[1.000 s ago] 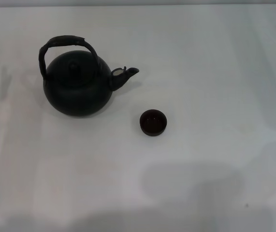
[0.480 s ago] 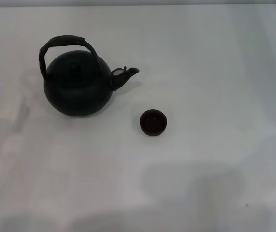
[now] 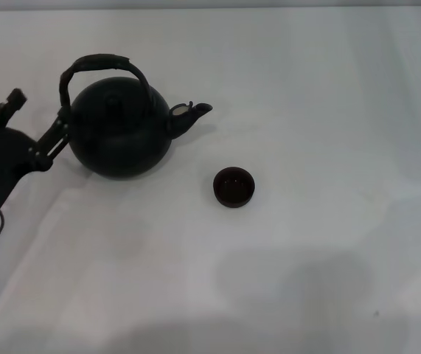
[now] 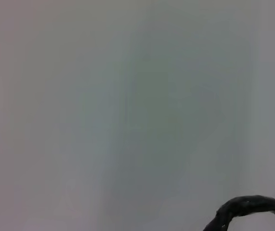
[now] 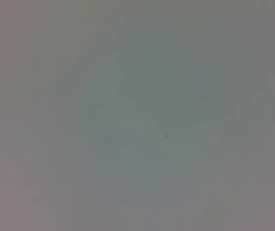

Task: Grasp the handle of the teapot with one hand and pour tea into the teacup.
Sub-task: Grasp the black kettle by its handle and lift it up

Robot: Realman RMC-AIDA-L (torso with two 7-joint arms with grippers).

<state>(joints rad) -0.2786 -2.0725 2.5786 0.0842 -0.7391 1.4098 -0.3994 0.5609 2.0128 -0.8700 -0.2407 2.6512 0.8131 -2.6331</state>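
The round matte black teapot (image 3: 119,136) stands upright at the table's left, spout (image 3: 189,115) pointing right. Its arched handle (image 3: 101,62) rises over the lid knob; the crown of the handle (image 4: 251,207) also shows in the left wrist view. The small dark teacup (image 3: 234,186) sits to the right of the pot and nearer to me, apart from it. My left gripper (image 3: 39,110) is at the pot's left side, open, with one fingertip (image 3: 63,125) close against the pot's body, below the handle. Nothing is held. My right gripper is out of view.
The white table (image 3: 328,110) stretches to the right and behind the pot. The right wrist view shows only plain table surface (image 5: 137,115).
My left arm has come in from the left edge toward the teapot and now reaches its left side. Teapot and teacup have not moved.
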